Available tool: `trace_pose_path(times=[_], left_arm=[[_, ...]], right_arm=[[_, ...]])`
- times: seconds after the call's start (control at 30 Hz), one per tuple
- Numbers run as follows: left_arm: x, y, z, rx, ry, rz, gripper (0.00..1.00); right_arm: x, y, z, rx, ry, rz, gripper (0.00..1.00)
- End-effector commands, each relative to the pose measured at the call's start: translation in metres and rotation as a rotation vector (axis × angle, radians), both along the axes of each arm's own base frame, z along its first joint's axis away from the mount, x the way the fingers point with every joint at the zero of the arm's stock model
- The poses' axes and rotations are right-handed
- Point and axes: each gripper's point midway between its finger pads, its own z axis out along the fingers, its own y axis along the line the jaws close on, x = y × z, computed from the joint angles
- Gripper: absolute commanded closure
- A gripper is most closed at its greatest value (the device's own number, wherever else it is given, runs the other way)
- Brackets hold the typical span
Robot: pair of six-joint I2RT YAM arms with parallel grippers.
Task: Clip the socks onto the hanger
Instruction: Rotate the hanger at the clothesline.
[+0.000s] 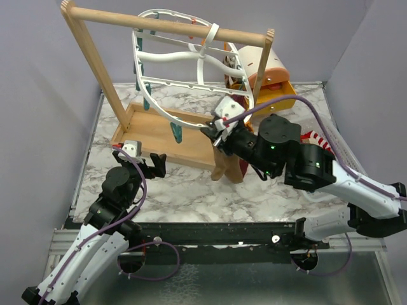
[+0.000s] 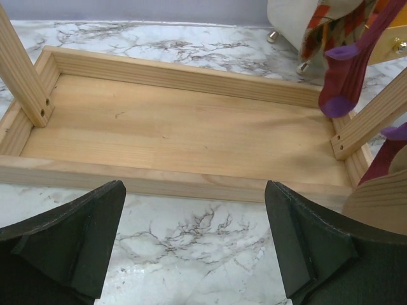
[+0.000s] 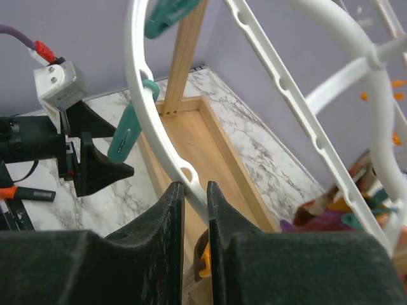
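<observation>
The white oval hanger (image 1: 166, 114) hangs from the wooden bar, and its rim (image 3: 137, 95) runs down into the narrow gap of my right gripper (image 3: 194, 187). That gripper (image 1: 213, 135) is at the rim's lower front, its jaws nearly together with the rim between them. A tan-brown sock (image 1: 227, 168) dangles right under it. A maroon sock (image 2: 346, 70) hangs at the rack's right post. A red-and-white striped sock (image 1: 316, 138) lies in a clear bin to the right. My left gripper (image 1: 149, 166) stands wide open and empty over the marble (image 2: 194, 190), just in front of the tray.
The wooden rack has a top bar (image 1: 165, 25) and a shallow tray (image 2: 191, 133) on the marble table. A teal clip (image 3: 127, 130) hangs from the rim near my right fingers. A cream and orange container (image 1: 273, 67) with patterned socks stands at the back right.
</observation>
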Motion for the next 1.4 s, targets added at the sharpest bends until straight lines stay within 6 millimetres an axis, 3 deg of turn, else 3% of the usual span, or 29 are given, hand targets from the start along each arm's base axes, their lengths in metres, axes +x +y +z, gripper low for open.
trace_pose_path(times=[0.0, 0.33, 0.4, 0.5, 0.63, 0.87, 1.0, 1.13, 1.37], left_arm=[[0.0, 0.006, 0.006, -0.008, -0.008, 0.03, 0.01], [0.0, 0.007, 0.005, -0.005, -0.001, 0.035, 0.01], [-0.001, 0.008, 0.006, -0.007, -0.004, 0.036, 0.01], [-0.001, 0.008, 0.006, -0.008, -0.005, 0.037, 0.01], [-0.001, 0.007, 0.006, -0.01, -0.005, 0.033, 0.01], [0.0, 0.006, 0.005, -0.009, 0.0, 0.031, 0.01], [-0.001, 0.007, 0.006, -0.012, -0.005, 0.035, 0.01], [-0.002, 0.007, 0.007, -0.015, -0.006, 0.031, 0.01], [-0.002, 0.004, 0.007, -0.018, -0.008, 0.016, 0.01]], right_arm=[[0.01, -0.048, -0.004, 0.003, 0.012, -0.158, 0.79], [0.01, -0.094, -0.012, 0.009, 0.012, -0.257, 0.74], [0.008, -0.1, -0.013, 0.019, 0.02, -0.258, 0.65], [0.0, -0.104, -0.009, 0.06, 0.051, -0.221, 0.44], [-0.004, -0.11, 0.011, 0.194, 0.079, -0.217, 0.31], [0.031, -0.118, 0.058, 0.41, 0.05, -0.49, 0.29], [0.056, -0.123, 0.081, 0.504, 0.036, -0.563, 0.28], [0.081, -0.135, 0.077, 0.549, 0.084, -0.638, 0.28], [0.08, -0.178, 0.051, 0.6, 0.057, -0.754, 0.27]])
